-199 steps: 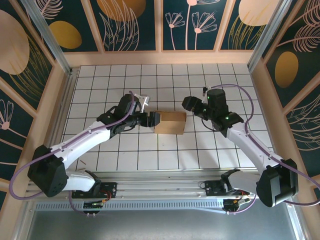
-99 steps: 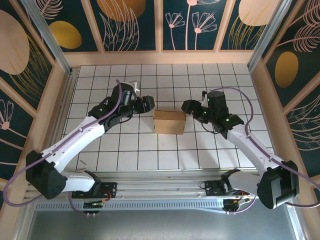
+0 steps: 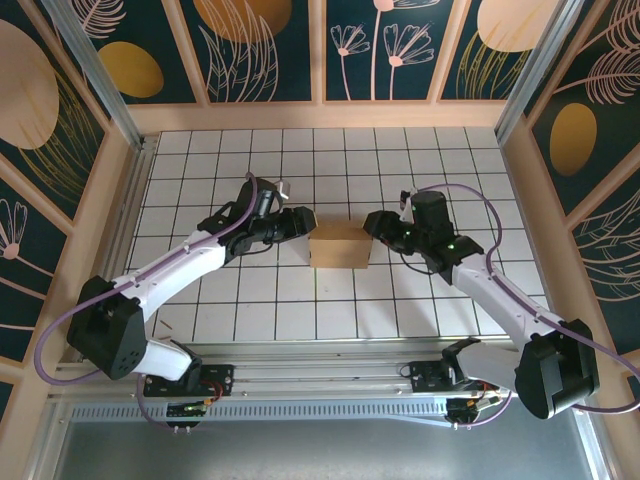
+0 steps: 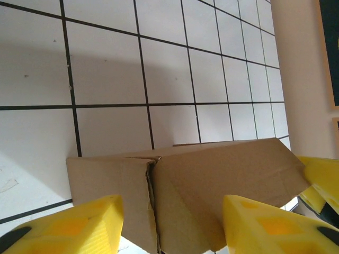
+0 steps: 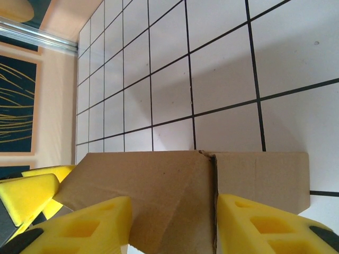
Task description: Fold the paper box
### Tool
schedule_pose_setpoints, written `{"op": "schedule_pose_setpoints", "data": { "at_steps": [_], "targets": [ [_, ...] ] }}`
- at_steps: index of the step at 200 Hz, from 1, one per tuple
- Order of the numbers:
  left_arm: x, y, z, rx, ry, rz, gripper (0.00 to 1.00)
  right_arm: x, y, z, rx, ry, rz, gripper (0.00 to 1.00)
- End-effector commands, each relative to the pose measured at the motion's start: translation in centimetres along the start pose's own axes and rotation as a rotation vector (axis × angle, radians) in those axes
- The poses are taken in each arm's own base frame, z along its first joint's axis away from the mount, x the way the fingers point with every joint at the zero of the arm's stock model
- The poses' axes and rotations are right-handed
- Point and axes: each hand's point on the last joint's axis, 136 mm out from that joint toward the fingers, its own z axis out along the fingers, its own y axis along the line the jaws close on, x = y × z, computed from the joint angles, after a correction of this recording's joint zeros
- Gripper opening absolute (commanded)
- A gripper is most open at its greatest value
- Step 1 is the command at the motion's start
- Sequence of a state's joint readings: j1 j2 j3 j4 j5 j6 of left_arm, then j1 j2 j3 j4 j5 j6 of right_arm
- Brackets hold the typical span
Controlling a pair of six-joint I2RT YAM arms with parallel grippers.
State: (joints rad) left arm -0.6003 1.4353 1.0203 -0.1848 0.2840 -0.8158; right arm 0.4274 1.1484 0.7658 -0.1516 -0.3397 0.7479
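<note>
The paper box (image 3: 340, 246) is a brown cardboard box lying on the white tiled table at the middle. My left gripper (image 3: 303, 223) is at its left end, jaws partly open and spread across the cardboard. In the left wrist view the box (image 4: 212, 180) lies past the yellow fingertips (image 4: 79, 225), with a slit seam between two panels. My right gripper (image 3: 373, 226) is at the box's right end, also open. In the right wrist view the box (image 5: 159, 190) spans wider than the gap between my right gripper's (image 5: 175, 233) fingers, and nothing is clamped.
Wooden walls (image 3: 320, 115) with dark painted panels close in the tiled table (image 3: 240, 310) at the back and both sides. An aluminium rail (image 3: 320, 360) runs along the near edge by the arm bases. Open tiles lie around the box.
The left gripper swung away up-left, then came back to the box's left end. The right gripper edged closer to the right end. Both pairs of jaws have narrowed. The box stayed put.
</note>
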Motion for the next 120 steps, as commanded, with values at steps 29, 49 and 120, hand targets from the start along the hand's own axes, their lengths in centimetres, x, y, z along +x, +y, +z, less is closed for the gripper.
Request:
{"op": "schedule_pose_setpoints", "data": {
  "at_steps": [29, 49, 120],
  "targets": [
    [1.7, 1.7, 1.2, -0.012, 0.043, -0.038, 0.43, 1.4, -2.6, 0.6, 0.074, 0.013, -0.004, 0.45],
    [2.2, 2.7, 1.5, -0.035, 0.049, -0.043, 0.39, 1.6, -3.6, 0.6, 0.11, 0.004, -0.021, 0.44],
    [5.0, 7.4, 2.7, -0.147, 0.097, -0.026, 0.3, 3.8, -9.1, 1.2, 0.313, 0.033, -0.089, 0.34]
  ]
}}
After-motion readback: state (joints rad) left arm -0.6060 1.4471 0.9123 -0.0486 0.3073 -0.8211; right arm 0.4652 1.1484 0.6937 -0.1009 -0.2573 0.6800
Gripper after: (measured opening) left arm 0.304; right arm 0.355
